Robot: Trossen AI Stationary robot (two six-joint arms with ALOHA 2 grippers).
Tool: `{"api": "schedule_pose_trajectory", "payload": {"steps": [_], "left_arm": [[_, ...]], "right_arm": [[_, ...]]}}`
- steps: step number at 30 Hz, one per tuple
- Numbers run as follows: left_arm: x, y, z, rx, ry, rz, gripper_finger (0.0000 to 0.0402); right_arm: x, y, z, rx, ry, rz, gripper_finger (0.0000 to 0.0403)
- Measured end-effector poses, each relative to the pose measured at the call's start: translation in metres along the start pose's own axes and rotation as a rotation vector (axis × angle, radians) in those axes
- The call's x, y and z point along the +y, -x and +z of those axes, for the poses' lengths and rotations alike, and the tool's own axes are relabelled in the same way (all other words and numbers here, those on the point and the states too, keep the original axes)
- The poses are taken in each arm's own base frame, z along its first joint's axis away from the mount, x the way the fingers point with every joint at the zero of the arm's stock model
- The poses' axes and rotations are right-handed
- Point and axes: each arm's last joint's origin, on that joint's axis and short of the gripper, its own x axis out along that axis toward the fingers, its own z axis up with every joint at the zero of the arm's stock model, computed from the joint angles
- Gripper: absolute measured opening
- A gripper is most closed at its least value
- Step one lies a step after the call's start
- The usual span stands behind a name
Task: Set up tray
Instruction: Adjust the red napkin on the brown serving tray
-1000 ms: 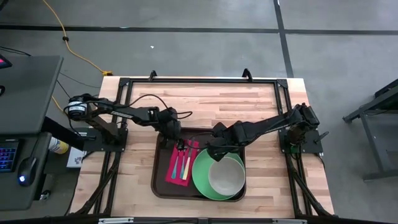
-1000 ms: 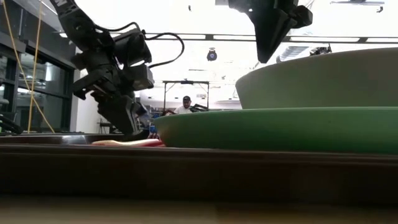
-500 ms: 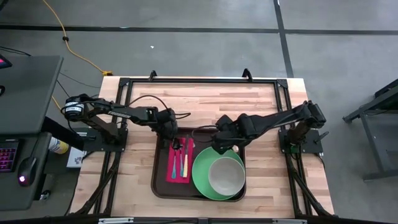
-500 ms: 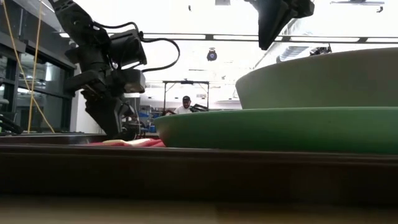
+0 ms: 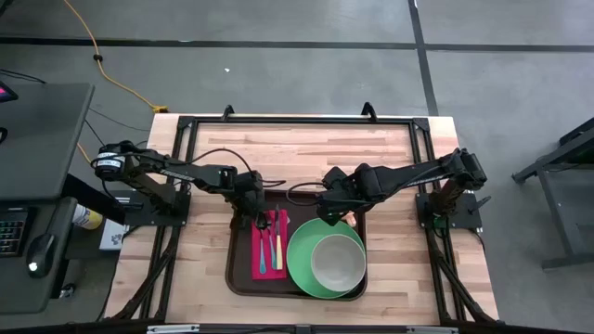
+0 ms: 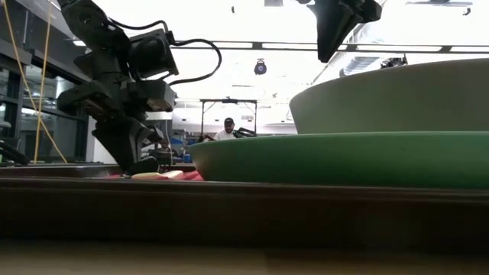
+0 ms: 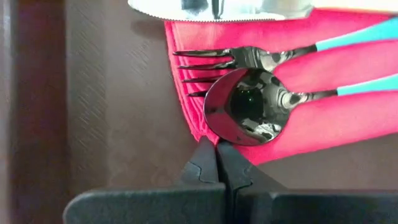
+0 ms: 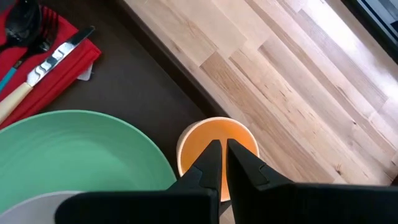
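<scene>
On the wooden table [image 5: 306, 148], toward its near edge, sits the dark brown tray [image 5: 239, 269]. Within it a red napkin [image 5: 263, 263] lies along the left side, carrying a fork [image 7: 249, 57], a spoon [image 7: 249, 115] and a knife [image 8: 43, 65] side by side. To the right of the napkin a green plate [image 5: 302, 264] holds a pale bowl [image 5: 336, 263], and an orange cup [image 8: 217, 146] stands just beside the plate's far rim, at the tray's far right corner.

Left gripper [image 7: 216, 155] is low over the tray's far left area, at the napkin's far end; its fingers are pressed together on the napkin's corner, tips just short of the spoon's bowl. Right gripper [image 8: 219, 155] hangs above the orange cup, fingers fully closed, gripping nothing.

Across the room beyond the table, a person [image 6: 226, 130] is visible in the low view.
</scene>
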Motion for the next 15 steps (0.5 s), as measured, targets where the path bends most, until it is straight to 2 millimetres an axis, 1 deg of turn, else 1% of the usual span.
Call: {"api": "schedule_pose_trajectory", "payload": {"steps": [8, 15], "left_arm": [[-0.0020, 0.0003, -0.0047, 0.060, -0.037, 0.028, 0.0011], [-0.0007, 0.0026, -0.0003, 0.063, -0.078, 0.072, 0.0011]], "right_arm": [[0.0001, 0.0000, -0.0001, 0.003, 0.010, 0.002, 0.0000], [0.0006, 0.0001, -0.0004, 0.014, 0.024, 0.014, 0.0000]]}}
